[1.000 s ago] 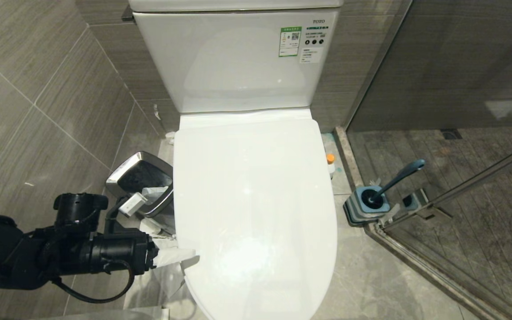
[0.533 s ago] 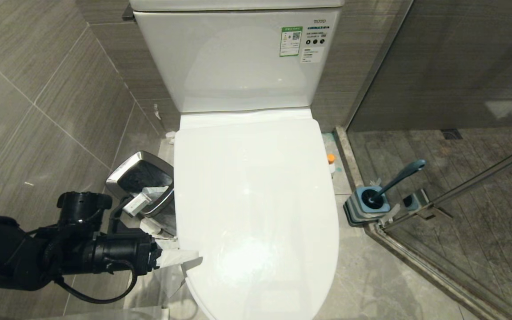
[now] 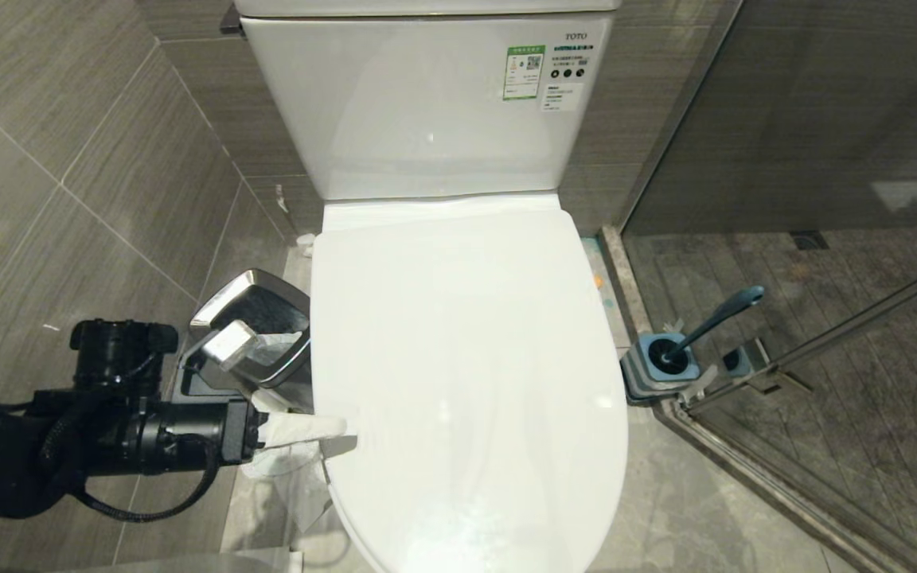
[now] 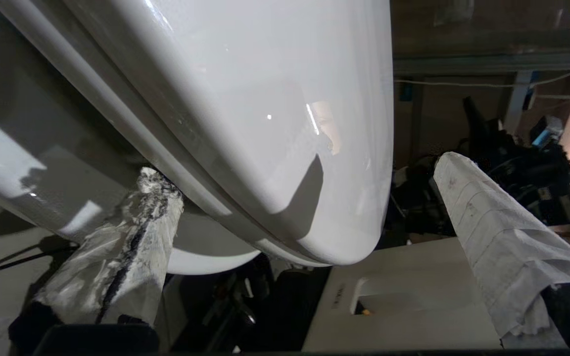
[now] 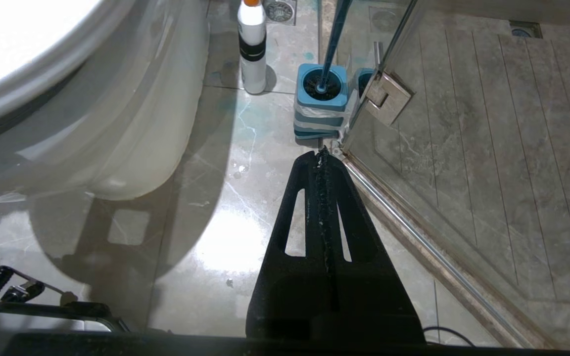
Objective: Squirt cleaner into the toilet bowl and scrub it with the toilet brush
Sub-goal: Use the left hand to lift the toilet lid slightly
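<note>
The toilet bowl [image 5: 117,123] is covered by its white lid [image 3: 458,358], so its inside is hidden. My left gripper [image 3: 331,438] is open at the lid's front left edge. In the left wrist view one cloth-wrapped finger [image 4: 136,237] sits under the lid's rim and the other finger [image 4: 488,232] stands clear above the lid [image 4: 245,99]. The cleaner [image 5: 253,49], white with an orange cap, stands on the floor beside the bowl. The toilet brush [image 3: 717,317] leans in its blue holder [image 3: 661,362]. My right gripper [image 5: 322,151] hangs shut and empty over the floor, short of the holder [image 5: 320,99].
A steel-rimmed bin [image 3: 220,306] stands tight against the toilet's left side, just behind my left arm. A glass shower door [image 3: 825,342] and its metal sill run along the right, close to the brush holder. The tank [image 3: 427,103] stands at the back.
The lid's front edge has come up toward the camera and now hides the cleaner in the head view. My left gripper has shifted a little left and up along the edge.
</note>
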`<state>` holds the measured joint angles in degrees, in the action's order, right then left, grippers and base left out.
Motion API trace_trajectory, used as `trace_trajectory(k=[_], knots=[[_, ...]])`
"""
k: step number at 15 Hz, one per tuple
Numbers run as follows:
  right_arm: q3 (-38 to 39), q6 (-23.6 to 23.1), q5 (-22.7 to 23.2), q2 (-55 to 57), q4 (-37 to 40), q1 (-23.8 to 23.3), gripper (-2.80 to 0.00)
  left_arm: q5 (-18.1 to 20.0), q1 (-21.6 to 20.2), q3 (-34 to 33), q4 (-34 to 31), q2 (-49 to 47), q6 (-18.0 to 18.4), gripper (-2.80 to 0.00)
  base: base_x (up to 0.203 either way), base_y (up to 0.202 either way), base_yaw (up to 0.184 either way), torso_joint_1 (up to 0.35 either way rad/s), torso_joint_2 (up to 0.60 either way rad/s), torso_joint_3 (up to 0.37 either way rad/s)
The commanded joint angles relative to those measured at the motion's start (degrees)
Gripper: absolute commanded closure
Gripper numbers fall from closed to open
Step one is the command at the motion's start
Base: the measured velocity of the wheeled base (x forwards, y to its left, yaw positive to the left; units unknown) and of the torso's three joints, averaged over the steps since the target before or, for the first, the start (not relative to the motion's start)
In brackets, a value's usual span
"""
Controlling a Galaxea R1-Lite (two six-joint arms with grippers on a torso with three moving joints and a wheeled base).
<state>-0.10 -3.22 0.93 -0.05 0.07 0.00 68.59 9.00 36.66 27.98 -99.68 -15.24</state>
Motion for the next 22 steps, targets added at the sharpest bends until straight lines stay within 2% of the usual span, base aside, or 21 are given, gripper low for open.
trace_trajectory(k=[1, 11, 18, 22], knots=[[0.01, -0.03, 0.04, 0.05, 0.01, 0.00, 0.00, 0.93, 0.98, 0.02, 0.34, 3.07, -1.25, -2.80, 0.000, 0.000, 0.000, 0.000, 0.00, 0.000], [0.01, -0.03, 0.04, 0.05, 0.01, 0.00, 0.00, 2.86, 2.16, -1.69, -1.43, 10.28, -1.20, -2.80, 0.000, 0.000, 0.000, 0.000, 0.00, 0.000], [0.01, -0.03, 0.04, 0.05, 0.01, 0.00, 0.00, 3.48, 3.10, 2.22, -0.73, 13.55, -1.20, -2.80, 0.000, 0.000, 0.000, 0.000, 0.00, 0.000], [0.01, -0.03, 0.04, 0.05, 0.01, 0.00, 0.00, 3.56, 3.83, 2.28, -0.81, 15.78, -1.32, -2.80, 0.000, 0.000, 0.000, 0.000, 0.00, 0.000]])
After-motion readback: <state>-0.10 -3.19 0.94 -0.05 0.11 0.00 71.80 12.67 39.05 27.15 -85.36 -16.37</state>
